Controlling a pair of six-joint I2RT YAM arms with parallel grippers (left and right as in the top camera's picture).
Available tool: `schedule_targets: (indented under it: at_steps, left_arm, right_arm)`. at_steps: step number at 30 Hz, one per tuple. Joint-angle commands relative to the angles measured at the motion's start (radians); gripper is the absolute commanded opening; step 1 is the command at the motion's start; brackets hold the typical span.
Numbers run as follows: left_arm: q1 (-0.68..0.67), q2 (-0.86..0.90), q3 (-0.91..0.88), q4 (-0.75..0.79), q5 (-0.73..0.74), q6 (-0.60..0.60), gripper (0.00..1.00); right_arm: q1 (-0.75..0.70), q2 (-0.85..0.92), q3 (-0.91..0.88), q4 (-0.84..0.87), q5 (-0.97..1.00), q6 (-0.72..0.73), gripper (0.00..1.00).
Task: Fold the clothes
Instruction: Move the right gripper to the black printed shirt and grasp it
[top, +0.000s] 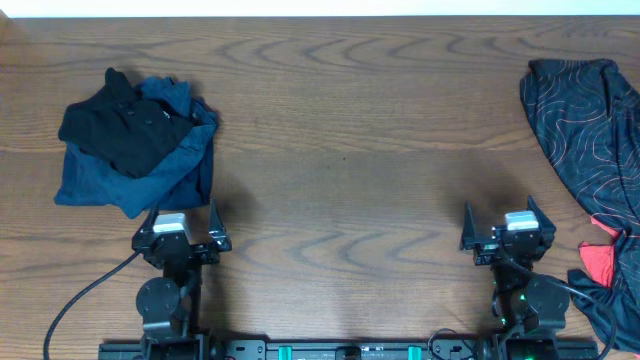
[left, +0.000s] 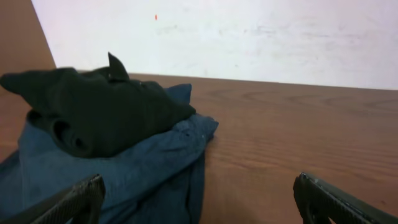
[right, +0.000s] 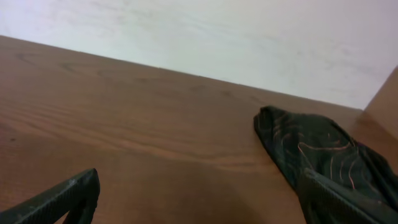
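Note:
A black jersey (top: 590, 120) with fine orange-pink contour lines lies crumpled at the table's right edge, a red patch showing near its lower end. It also shows in the right wrist view (right: 317, 152), ahead and to the right. My right gripper (top: 506, 228) is open and empty, left of the jersey's lower part; its fingers frame bare wood (right: 199, 202). My left gripper (top: 182, 228) is open and empty, just below a pile of other clothes; in the left wrist view (left: 199, 199) its fingers straddle the pile's edge.
At the left lies a pile: a black garment (top: 125, 125) on top of a dark blue one (top: 170, 175), also in the left wrist view (left: 99, 109). The wooden table (top: 350, 150) runs to a white wall at the back.

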Motion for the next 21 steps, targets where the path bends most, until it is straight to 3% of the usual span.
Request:
schedule_targets:
  at_steps: [1, 6, 13, 21]
  left_arm:
    - [-0.004, 0.031, 0.055, -0.031, 0.007, -0.072, 0.98]
    - [-0.004, 0.163, 0.186, -0.125, 0.008, -0.091, 0.98]
    - [-0.004, 0.479, 0.483, -0.312, 0.008, -0.090, 0.98]
    - [-0.004, 0.851, 0.886, -0.717, 0.010, -0.090, 0.98]
  right_arm:
    - [0.007, 0.040, 0.071, -0.048, 0.026, 0.044, 0.99]
    - [0.007, 0.186, 0.220, -0.134, 0.072, 0.073, 0.99]
    - [0.007, 0.534, 0.494, -0.268, 0.069, 0.112, 0.99]
    - [0.006, 0.960, 0.826, -0.569, 0.029, 0.134, 0.99]
